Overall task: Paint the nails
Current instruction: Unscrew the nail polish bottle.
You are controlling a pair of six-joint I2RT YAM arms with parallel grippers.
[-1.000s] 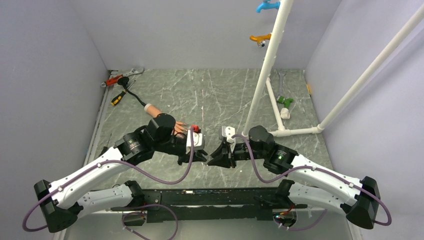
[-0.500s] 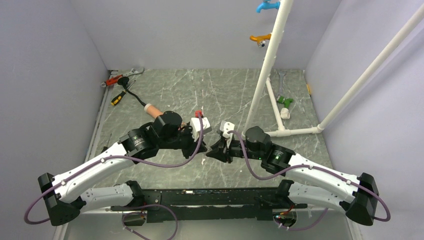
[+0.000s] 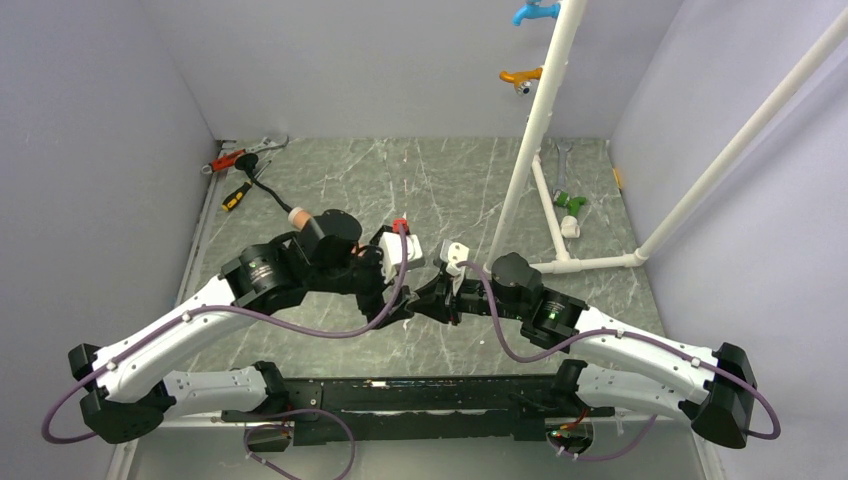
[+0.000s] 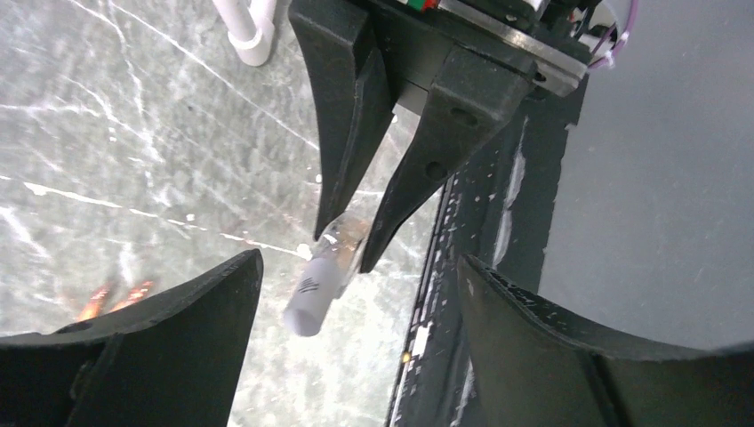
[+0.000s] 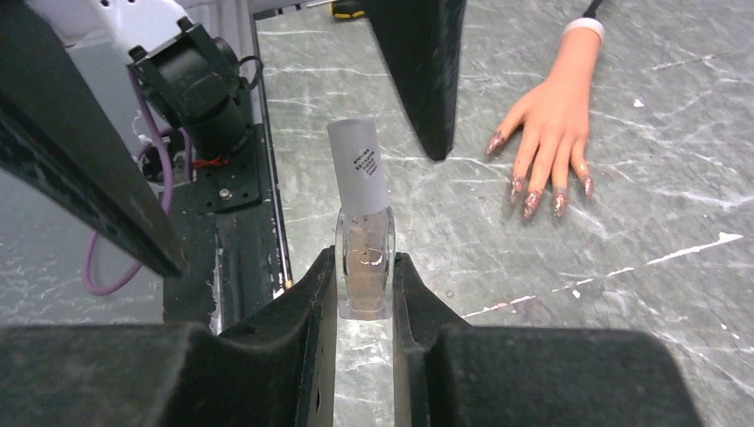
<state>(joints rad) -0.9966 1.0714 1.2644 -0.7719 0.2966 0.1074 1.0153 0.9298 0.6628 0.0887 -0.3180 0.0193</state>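
Low centre of the right wrist view, the right gripper (image 5: pixel 364 261) is clamped on the bottle (image 5: pixel 365 233), whose white cap (image 5: pixel 357 165) points up. The left gripper (image 4: pixel 360 261) stands wide apart, a finger to each side of that cap and touching nothing. To do this well, centre those fingers on the cap, close squarely, then twist while the right holds firm. Farther off, upper right, the hand (image 5: pixel 553 107) lies flat on the table (image 5: pixel 667 267), nails (image 5: pixel 533 200) pointing toward the camera.

Bottle (image 5: pixel 364 258) stands between the wide left jaws, room either side
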